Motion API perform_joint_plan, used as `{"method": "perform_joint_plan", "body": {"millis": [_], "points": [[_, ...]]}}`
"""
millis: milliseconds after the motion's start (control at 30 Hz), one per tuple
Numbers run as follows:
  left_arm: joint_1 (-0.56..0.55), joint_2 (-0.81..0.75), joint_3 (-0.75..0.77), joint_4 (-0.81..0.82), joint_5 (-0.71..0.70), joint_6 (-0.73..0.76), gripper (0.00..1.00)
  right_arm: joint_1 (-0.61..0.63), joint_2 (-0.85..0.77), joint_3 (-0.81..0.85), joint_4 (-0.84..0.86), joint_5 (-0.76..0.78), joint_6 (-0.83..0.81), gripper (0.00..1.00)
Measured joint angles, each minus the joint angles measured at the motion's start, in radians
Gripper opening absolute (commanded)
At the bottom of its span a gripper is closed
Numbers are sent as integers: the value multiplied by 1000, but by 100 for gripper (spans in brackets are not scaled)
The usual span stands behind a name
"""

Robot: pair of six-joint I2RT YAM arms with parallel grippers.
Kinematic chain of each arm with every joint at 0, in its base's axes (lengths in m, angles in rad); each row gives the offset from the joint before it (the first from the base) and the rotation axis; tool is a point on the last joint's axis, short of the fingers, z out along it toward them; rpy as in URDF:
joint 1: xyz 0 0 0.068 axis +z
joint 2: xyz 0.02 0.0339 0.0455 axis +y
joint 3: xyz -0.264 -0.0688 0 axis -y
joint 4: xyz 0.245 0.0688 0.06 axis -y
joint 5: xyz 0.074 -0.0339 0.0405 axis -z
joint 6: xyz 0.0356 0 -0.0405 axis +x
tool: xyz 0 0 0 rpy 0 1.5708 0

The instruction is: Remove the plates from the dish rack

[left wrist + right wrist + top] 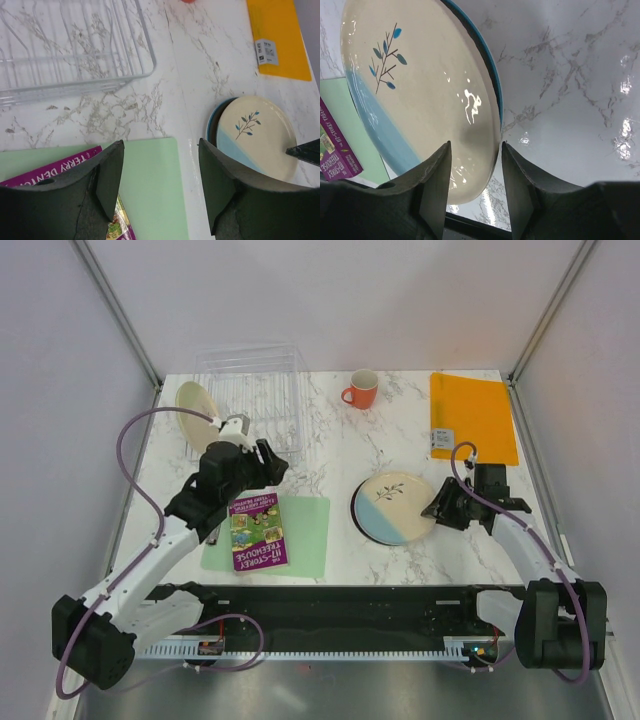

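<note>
The clear dish rack [255,390] [75,50] stands at the back left. A pale yellow-green plate [197,405] leans tilted at its left end. The blue-and-cream sprig plate [395,508] [256,134] [420,90] lies on top of another plate right of centre. My right gripper [438,508] [475,185] is open, its jaws straddling that plate's near rim with a gap on each side. My left gripper [268,468] [161,185] is open and holds nothing; it hangs over the green mat in front of the rack.
A light green mat [300,535] [150,175] carries a purple book [257,530] [50,167]. An orange mug [360,390] stands at the back centre. An orange sheet [473,415] [280,40] lies at the back right.
</note>
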Motion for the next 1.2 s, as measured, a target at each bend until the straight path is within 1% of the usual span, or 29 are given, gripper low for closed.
{"method": "perform_joint_plan", "body": {"millis": [100,333,500,600,700,733,800,833,900,1000,1100,1200], "points": [[2,0,36,-1,-48,26,68,0,11,0,11,-19,-10,51],[3,8,39,-31,-84,38,68,0,37,0,28,-60,-30,54],[3,8,39,-49,-126,45,74,25,70,2,37,-74,-39,57],[11,14,44,-62,-172,53,75,26,69,5,36,-63,-39,59],[45,39,73,-80,-219,69,78,27,54,11,25,-19,-38,64],[63,50,88,-90,-237,78,79,29,40,14,14,8,-37,67],[88,71,122,-100,-287,94,80,30,0,25,-8,56,-37,70],[118,84,142,-100,-317,106,81,30,-27,34,-17,85,-36,71],[155,113,181,-95,-379,134,85,30,-76,55,-31,129,-36,72],[212,167,234,-71,-453,192,85,30,-119,93,-34,175,-39,72],[270,246,290,-31,-521,253,86,30,-122,110,-31,200,-44,72],[324,334,333,11,-568,301,88,30,-93,113,-34,212,-51,72]]}}
